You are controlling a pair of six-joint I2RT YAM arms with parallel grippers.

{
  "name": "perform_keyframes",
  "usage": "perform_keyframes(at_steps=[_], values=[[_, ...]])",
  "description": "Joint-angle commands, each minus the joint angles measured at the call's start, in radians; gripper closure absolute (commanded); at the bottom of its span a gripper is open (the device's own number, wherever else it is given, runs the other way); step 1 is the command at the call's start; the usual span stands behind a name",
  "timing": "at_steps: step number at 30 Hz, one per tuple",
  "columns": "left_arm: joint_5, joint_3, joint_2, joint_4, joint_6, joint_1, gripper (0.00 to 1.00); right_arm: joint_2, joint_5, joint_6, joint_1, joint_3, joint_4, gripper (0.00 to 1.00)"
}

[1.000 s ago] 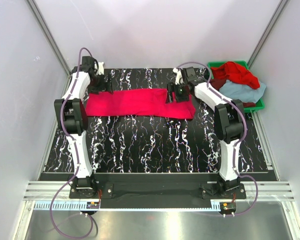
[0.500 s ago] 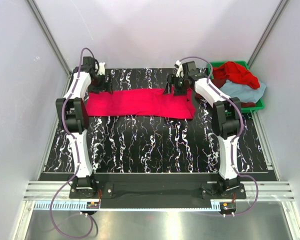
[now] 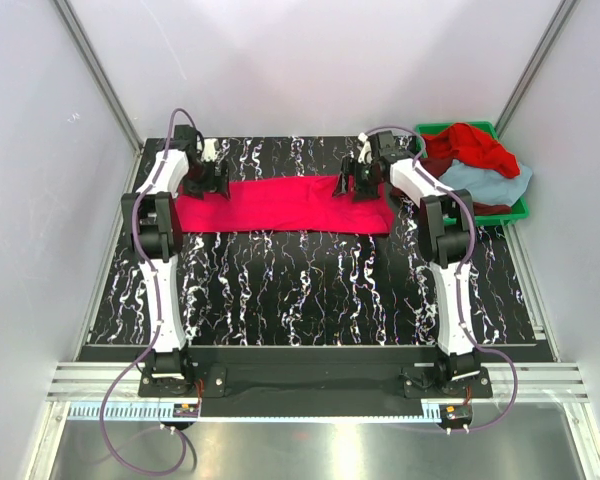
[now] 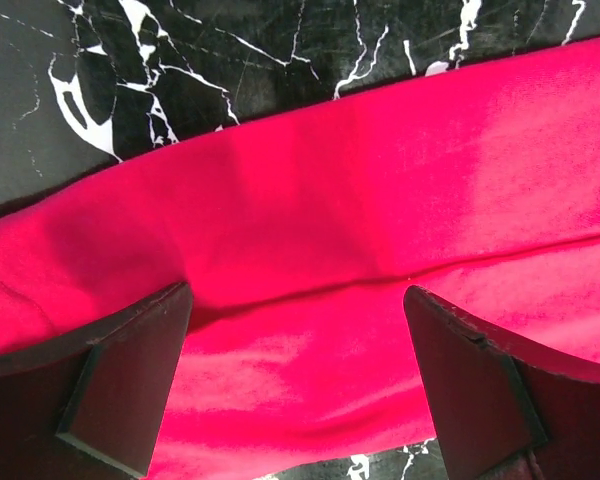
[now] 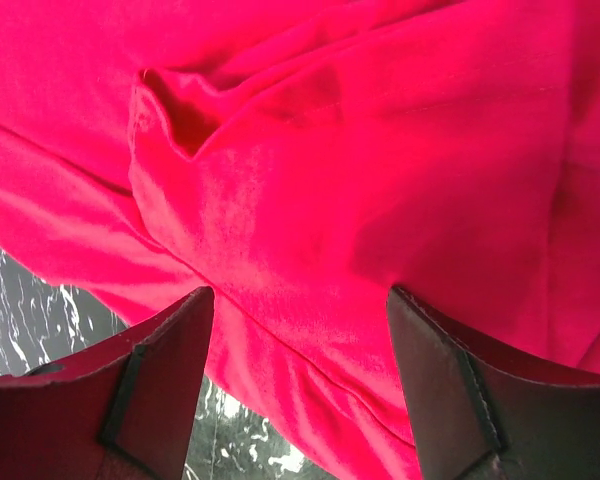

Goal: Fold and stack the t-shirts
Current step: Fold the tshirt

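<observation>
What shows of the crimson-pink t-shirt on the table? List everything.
The crimson-pink t-shirt is soft matte cloth, folded into a long flat band across the far part of the black marbled table. Shallow creases and one small pucker mark it. The open left gripper and open right gripper hang over its far edge toward each end; whether they touch it cannot be told.

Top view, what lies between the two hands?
A long crimson-pink cloth t-shirt stretches from left hand to right hand, in the top view.
</observation>
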State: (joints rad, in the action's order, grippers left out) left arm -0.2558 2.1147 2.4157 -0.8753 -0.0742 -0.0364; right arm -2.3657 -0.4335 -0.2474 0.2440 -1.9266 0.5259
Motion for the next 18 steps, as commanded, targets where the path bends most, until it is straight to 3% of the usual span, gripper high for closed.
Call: perform_keyframes(at_steps=[1,11,18], values=[[-0.022,-0.01,-0.02,0.002,0.001,0.001,0.05,-0.058,0.004,0.008,-0.014,-0.098,0.048,0.23],[-0.011,-0.266,-0.168,0.002,0.028,0.003,0.05,-0.23,-0.016,0.037,-0.02,-0.369,0.172,0.22],[0.019,-0.47,-0.325,0.032,0.034,0.026,0.05,-0.263,-0.018,0.042,-0.018,-0.408,0.158,0.22]])
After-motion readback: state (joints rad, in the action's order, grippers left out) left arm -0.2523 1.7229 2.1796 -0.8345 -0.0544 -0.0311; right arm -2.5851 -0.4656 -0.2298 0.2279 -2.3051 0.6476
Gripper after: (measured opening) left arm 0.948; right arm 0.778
